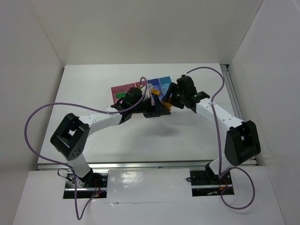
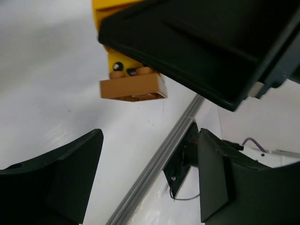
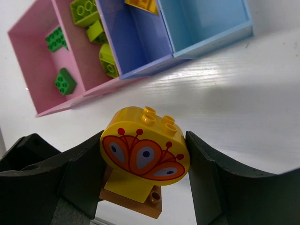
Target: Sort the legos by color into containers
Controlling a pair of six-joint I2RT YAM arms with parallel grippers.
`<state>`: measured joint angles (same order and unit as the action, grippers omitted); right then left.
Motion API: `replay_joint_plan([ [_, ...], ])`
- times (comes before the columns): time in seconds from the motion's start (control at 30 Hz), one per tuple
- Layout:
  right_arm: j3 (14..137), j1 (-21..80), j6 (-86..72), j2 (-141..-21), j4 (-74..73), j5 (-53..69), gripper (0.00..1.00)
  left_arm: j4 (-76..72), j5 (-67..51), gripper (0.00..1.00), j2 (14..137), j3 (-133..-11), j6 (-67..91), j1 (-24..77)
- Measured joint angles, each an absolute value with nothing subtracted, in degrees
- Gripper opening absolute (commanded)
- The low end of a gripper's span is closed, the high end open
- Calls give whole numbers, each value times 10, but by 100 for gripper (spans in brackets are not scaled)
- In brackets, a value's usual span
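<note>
My right gripper (image 3: 145, 159) is shut on a yellow rounded lego (image 3: 145, 147) with a red-orange print, and a brown-orange plate (image 3: 136, 204) is stuck under it. It holds them above the table in front of the containers. My left gripper (image 2: 145, 173) is open and empty just below; its view shows the brown-orange plate (image 2: 133, 89) from underneath. The wide pink bin (image 3: 33, 61) holds two dark green bricks (image 3: 56, 38). The narrow pink bin (image 3: 77, 47) holds lime-green bricks (image 3: 107, 61). The violet-blue bin (image 3: 136, 42) holds an orange-yellow brick (image 3: 140, 4). The light blue bin (image 3: 201, 23) looks empty.
In the top view both grippers meet in front of the bin row (image 1: 123, 89), left gripper (image 1: 153, 111) and right gripper (image 1: 166, 105). White walls enclose the table. A grey rail (image 2: 157, 161) runs along the table's near edge.
</note>
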<state>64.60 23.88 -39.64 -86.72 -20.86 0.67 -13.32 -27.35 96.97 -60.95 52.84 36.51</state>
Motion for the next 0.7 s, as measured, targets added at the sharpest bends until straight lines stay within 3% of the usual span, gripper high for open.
replay_joint_plan([
  [0.3,658,239,-400,-867,-206,29,43,-142,-193,75,970,-609,529,364],
  [0.7,660,239,-400,-869,-206,53,44,-160,-194,66,975,-613,529,352],
])
